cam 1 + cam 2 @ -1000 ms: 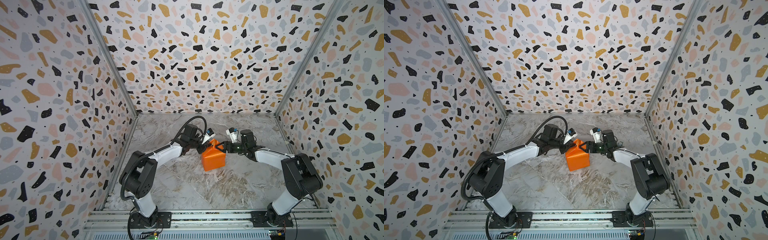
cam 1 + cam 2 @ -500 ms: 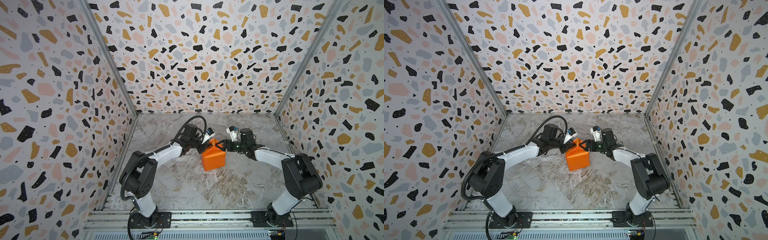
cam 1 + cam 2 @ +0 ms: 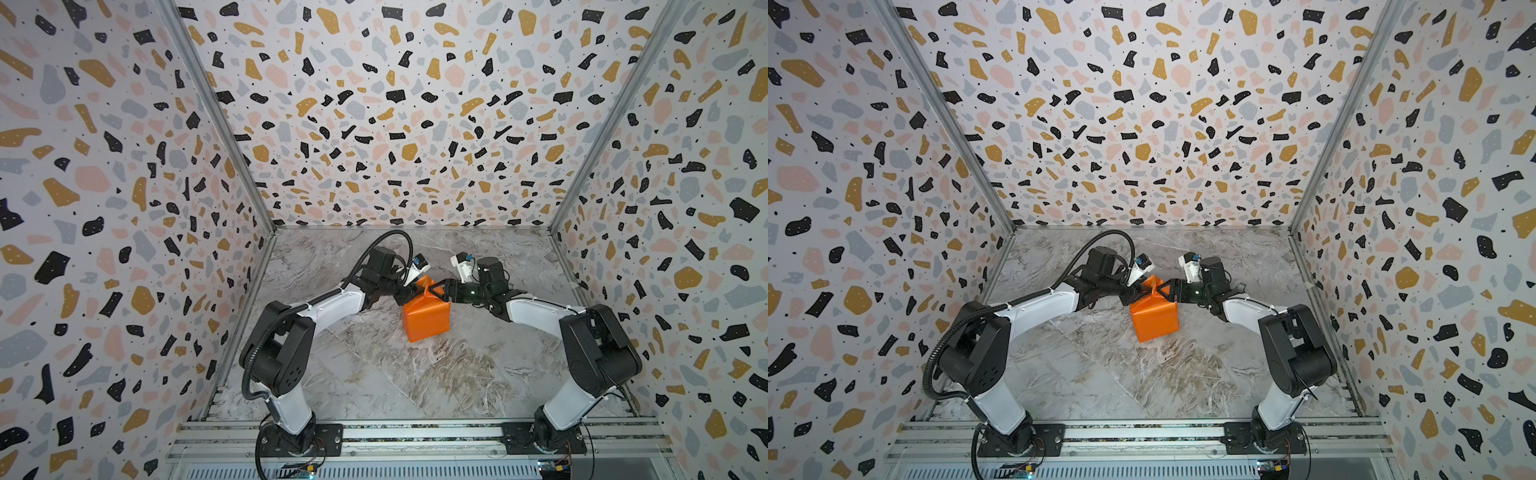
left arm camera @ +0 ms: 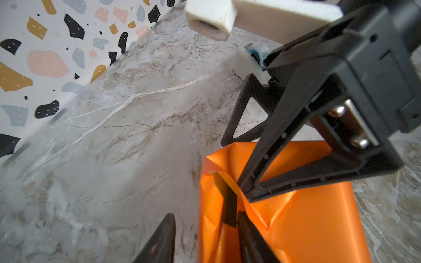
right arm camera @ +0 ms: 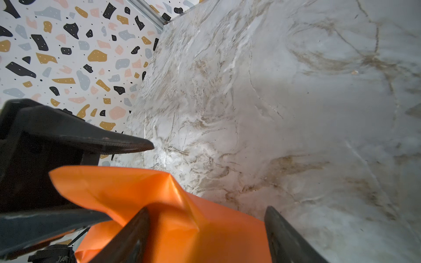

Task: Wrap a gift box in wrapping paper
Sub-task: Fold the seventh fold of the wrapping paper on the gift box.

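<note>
Surface (image 3: 374, 374): grey-white marble pattern with brown veining. A thin diagonal line crosses the half toward 6 o'clock. Speckled walls (image 3: 395, 124) stand at 9, 12 and 3 o'clock, and an aluminium rail (image 3: 415, 432) runs along 6 o'clock. One item lies directly on the surface: a box-shaped parcel of orange paper (image 3: 426, 318), just off centre toward 12 o'clock. Its base sits flat, and its top folds are raised and creased.

bright orange wrapping paper (image 3: 428, 320), grey-brown marbled table (image 3: 374, 374), white walls (image 3: 395, 124) speckled black, mustard, pink, grey
</note>
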### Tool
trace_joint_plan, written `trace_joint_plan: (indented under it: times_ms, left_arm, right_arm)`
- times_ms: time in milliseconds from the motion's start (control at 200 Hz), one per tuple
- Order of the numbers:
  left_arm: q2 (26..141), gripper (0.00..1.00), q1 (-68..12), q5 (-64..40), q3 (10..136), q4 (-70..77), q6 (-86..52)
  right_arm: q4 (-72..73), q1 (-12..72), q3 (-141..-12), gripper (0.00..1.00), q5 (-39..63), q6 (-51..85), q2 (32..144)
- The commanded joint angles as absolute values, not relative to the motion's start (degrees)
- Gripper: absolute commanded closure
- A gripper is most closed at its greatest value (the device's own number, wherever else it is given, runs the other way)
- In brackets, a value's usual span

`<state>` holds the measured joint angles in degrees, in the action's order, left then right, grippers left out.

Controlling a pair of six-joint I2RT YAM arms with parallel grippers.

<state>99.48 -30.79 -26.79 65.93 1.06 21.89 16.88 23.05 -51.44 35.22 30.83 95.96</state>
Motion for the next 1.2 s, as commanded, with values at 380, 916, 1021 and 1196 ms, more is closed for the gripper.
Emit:
trace_joint_plan:
  times_ms: [380,916,1021,1196]
  left_arm:
    - [102.4,0.43,-30.0,-30.1,70.3,-3.1,22.9]
    - [94.6,0.31,-28.4,-30.8,63.0,5.2,20.1]
    - [95.7,0.30,-28.4,-31.2,64.0,4.9,19.3]
    - [98.2,0.32,-28.7,-31.8,66.3,5.0,17.2]
  right_arm:
    - [18.0,24.2,-48.3,0.24,34.3,31.7,95.2]
    - [17.3,24.9,-48.2,0.24,33.8,31.0,95.2]
    - [17.3,24.9,-47.9,0.25,33.6,31.0,94.9]
    - [17.4,24.9,-47.4,0.25,33.4,31.1,94.6]
